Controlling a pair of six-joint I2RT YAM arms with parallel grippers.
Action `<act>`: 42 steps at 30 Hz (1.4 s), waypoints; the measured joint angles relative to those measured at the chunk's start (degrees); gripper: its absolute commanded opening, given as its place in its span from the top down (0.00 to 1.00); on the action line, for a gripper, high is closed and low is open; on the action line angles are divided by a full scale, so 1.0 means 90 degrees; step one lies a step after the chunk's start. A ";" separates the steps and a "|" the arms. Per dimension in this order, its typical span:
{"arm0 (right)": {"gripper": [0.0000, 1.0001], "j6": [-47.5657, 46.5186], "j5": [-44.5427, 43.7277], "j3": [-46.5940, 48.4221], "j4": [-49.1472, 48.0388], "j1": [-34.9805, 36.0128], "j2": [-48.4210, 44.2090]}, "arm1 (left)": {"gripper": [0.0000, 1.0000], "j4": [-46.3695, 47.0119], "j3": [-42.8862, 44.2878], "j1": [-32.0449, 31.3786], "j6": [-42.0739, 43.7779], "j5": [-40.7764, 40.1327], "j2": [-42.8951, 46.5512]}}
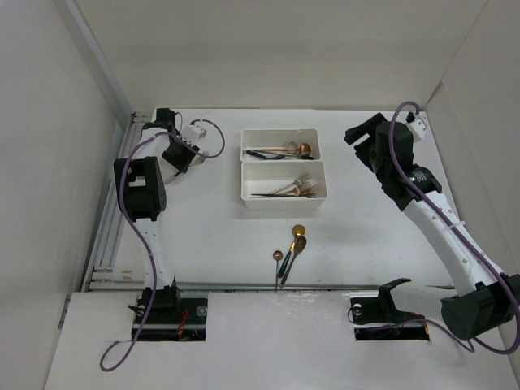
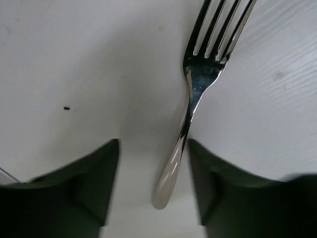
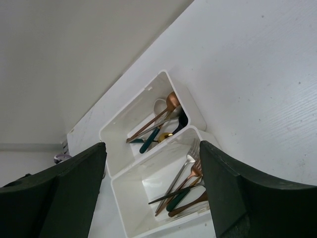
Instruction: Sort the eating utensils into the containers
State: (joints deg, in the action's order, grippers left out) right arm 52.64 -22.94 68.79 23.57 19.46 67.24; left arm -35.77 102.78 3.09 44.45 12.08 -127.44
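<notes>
Fork [image 2: 192, 99] lies flat, tines toward one o'clock, handle between open, empty fingers of the left gripper [image 2: 153, 148] — a pinch might skid it.

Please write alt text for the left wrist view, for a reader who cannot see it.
A silver fork lies on the white table, tines pointing away, its handle end between the two dark fingers of the open left tool.

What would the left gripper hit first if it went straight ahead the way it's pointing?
Probably the silver fork, whose handle lies between the left gripper's open fingers, then the table; depth is unclear.
</notes>
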 measured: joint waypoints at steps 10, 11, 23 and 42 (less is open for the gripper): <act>0.19 -0.0005 -0.0119 0.0000 0.0005 0.0000 -0.0015 | 1.00 -0.0420 0.0525 -0.0012 -0.0121 -0.0027 -0.0265; 0.19 -0.0005 -0.0121 0.0000 0.0005 0.0000 -0.0015 | 1.00 -0.0495 0.0622 -0.0012 -0.0165 0.0005 -0.0262; 0.19 -0.0056 -0.0240 0.0000 0.0036 0.0000 -0.0219 | 1.00 -0.0097 0.1440 -0.2137 -0.0457 0.0109 0.1848; 0.19 -0.0017 -0.0580 -0.0542 0.0379 0.0000 -0.1375 | 0.75 0.0772 -0.1256 -0.4886 -0.0459 -0.0304 0.1928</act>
State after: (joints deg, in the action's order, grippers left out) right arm 52.49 -28.16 63.92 26.98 19.46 54.87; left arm -28.82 91.48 -40.88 40.32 9.34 -110.08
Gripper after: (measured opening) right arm 0.808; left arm 0.167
